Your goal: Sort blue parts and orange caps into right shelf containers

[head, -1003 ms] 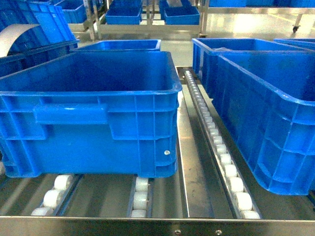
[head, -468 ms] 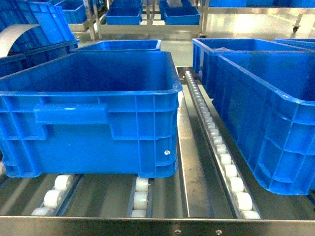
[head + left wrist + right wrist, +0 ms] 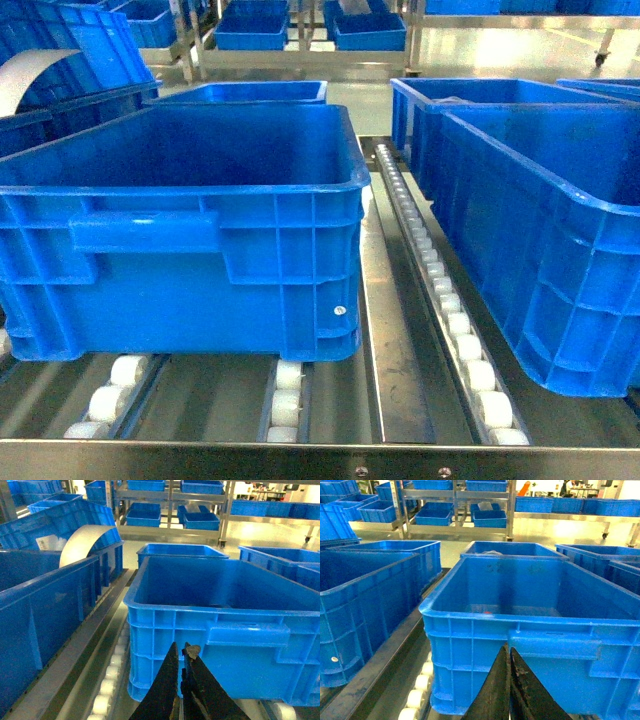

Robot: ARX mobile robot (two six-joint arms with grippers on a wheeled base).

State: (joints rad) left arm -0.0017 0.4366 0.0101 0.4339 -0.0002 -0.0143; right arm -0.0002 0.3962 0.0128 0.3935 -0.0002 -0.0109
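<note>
Nothing has shifted over the last second: your head view holds the same two crates. Left pincer (image 3: 181, 652) and right pincer (image 3: 508, 655) are both closed and empty, each facing its blue crate (image 3: 210, 600) (image 3: 520, 600) on the roller shelf (image 3: 400, 360). Sorting hasn't started.

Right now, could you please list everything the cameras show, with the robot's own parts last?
Near crates: two, bright blue, side by side on the roller shelf; the right one holds a small orange bit.
Crates behind: several, blue, further back on the same lanes.
Rollers: rows, white, in metal tracks.
Rack: one, metal, background, carrying blue bins.
White curved sheet: one, in a left-hand crate.
Left gripper: black, jaws shut.
Right gripper: black, jaws shut.
</note>
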